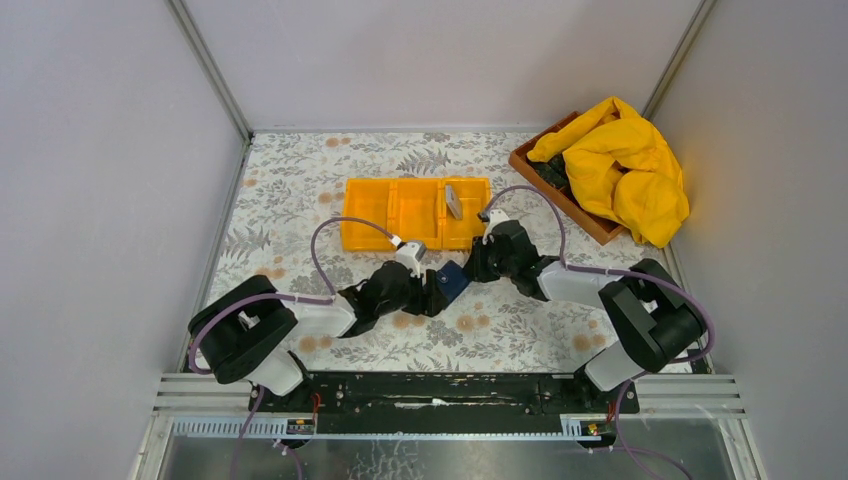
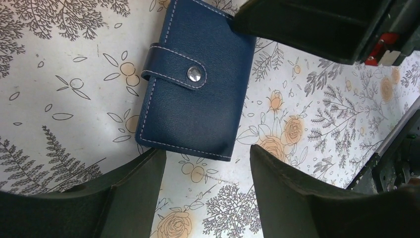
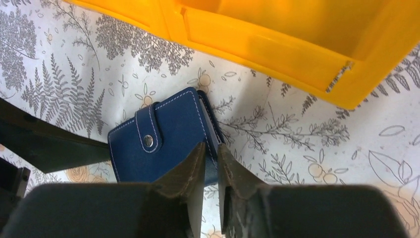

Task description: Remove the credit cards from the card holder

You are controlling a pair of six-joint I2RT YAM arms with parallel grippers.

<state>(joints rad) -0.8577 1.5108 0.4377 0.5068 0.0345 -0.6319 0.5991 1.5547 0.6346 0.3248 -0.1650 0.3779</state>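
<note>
Dark-blue stitched folding card holder (image 2: 193,99) is lying flat on the floral-print table (image 2: 64,74), strap snapped shut, just in front of the orange plastic three-compartment tray (image 3: 277,44). Left jaws are hovering wide open just beside its near edge. Right jaws are sitting nearly closed astride one edge; can't tell if they're clamping it.

One dark blue card holder (image 1: 452,281), with one strap (image 2: 168,64) and one metal snap (image 2: 193,74) on it. One grey card (image 1: 453,200) is in view, lying in the compartment at the three o'clock end of the one orange tray (image 1: 366,215), which has three compartments. Two grippers, the left gripper (image 1: 437,292) and the right gripper (image 1: 475,268), have two fingers each. One wooden box (image 1: 556,197) sits at two o'clock, with one yellow cloth (image 1: 620,165) in it.
</note>
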